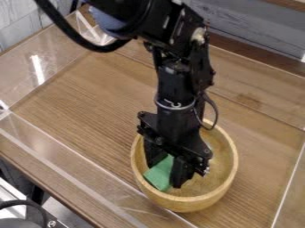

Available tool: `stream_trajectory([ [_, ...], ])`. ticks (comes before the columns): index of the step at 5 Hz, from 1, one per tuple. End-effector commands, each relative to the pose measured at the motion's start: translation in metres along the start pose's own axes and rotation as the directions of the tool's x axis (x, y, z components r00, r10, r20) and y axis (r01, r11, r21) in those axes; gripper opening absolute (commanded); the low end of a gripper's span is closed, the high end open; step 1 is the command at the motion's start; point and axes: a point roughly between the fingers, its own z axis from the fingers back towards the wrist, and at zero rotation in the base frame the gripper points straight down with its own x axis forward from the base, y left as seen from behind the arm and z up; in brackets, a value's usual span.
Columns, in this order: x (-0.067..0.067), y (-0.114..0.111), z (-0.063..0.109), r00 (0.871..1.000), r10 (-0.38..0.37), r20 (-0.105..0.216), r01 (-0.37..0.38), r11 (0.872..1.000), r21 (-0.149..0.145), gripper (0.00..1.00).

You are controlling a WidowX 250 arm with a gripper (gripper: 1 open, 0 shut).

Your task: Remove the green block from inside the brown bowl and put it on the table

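Note:
The brown bowl (220, 175) sits near the table's front right edge. Inside it lies the green block (159, 174), tilted, with one end showing at the bowl's lower left. My black gripper (179, 169) reaches straight down into the bowl, its fingers shut on the green block. The middle of the block is hidden behind the fingers. The table (84, 107) is brown wood grain.
Clear acrylic walls (71, 169) run along the table's front and left edges, close to the bowl. The black arm (155, 36) with cables rises above the bowl. Bare tabletop lies to the left and behind the bowl.

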Motion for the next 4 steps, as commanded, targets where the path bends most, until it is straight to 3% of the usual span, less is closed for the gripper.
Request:
stream_trajectory([
  [1,0.006,0.001,0.020,0.998,0.009,0.054,-0.009,1.000,-0.008,0.00],
  [3,0.006,0.000,0.031,0.998,0.019,0.062,-0.018,1.000,-0.021,0.00],
  [4,0.003,0.002,0.045,0.996,0.035,0.082,-0.032,0.999,-0.032,0.00],
])
